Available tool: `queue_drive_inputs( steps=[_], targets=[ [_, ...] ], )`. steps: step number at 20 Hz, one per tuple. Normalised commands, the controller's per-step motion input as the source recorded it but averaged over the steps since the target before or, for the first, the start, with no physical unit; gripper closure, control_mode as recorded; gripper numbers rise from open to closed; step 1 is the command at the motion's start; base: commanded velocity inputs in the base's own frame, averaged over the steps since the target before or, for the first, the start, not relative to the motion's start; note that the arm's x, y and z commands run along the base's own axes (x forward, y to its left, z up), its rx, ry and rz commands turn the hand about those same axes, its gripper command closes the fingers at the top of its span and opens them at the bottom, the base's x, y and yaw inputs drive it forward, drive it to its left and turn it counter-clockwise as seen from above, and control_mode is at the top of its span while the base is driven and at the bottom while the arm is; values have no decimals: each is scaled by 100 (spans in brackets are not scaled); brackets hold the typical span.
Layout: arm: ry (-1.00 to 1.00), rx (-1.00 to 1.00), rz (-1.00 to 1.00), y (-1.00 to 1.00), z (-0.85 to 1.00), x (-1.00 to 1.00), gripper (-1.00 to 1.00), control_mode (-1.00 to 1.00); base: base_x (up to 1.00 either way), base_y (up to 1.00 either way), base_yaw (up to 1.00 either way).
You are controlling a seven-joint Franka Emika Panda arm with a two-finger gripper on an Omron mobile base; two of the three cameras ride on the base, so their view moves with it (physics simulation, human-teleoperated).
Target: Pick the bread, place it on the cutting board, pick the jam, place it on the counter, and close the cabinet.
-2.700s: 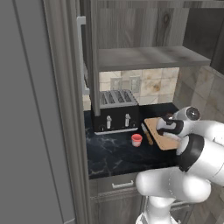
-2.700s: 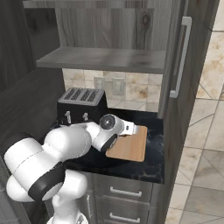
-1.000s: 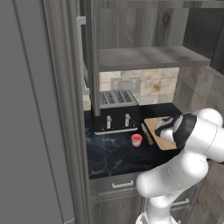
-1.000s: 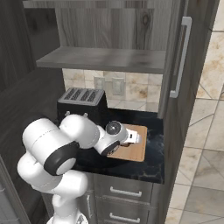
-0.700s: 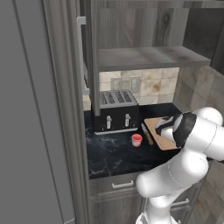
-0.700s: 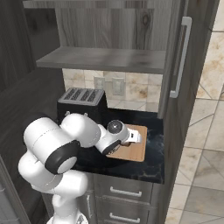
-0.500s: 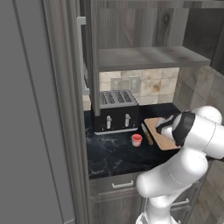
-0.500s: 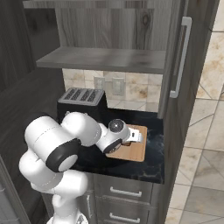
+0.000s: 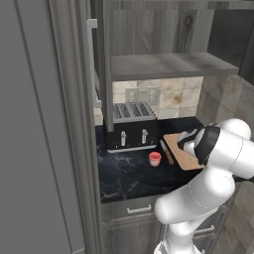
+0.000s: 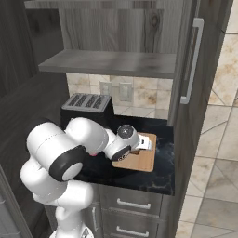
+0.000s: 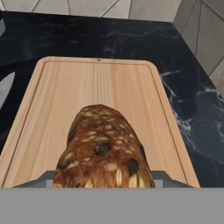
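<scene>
- The gripper (image 10: 139, 149) is clenched on the bread (image 11: 104, 153) — a seeded brown loaf held just over the cutting board (image 11: 109, 92).
- The jam (image 9: 155, 158) stands on the black bench (image 9: 129, 171), left of the board, in front of the toaster (image 9: 130, 130).
- The cabinet (image 10: 186, 56) stands open.

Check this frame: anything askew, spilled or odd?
Nothing spilled or damaged. The bread is over the cutting board, gripped by the tool. The jam stands upright on the counter beside the knife. Only open item: the cabinet doors stand open.
</scene>
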Motion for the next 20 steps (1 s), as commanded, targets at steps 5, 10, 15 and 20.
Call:
queue_drive_inputs(
  steps=[5,10,15,20],
  targets=[
    [0,0,0,0,0,0,-100,-100,0,0,0],
    [0,0,0,0,0,0,-100,-100,0,0,0],
    [0,0,0,0,0,0,-100,-100,0,0,0],
    [0,0,0,0,0,0,-100,-100,0,0,0]
  ],
)
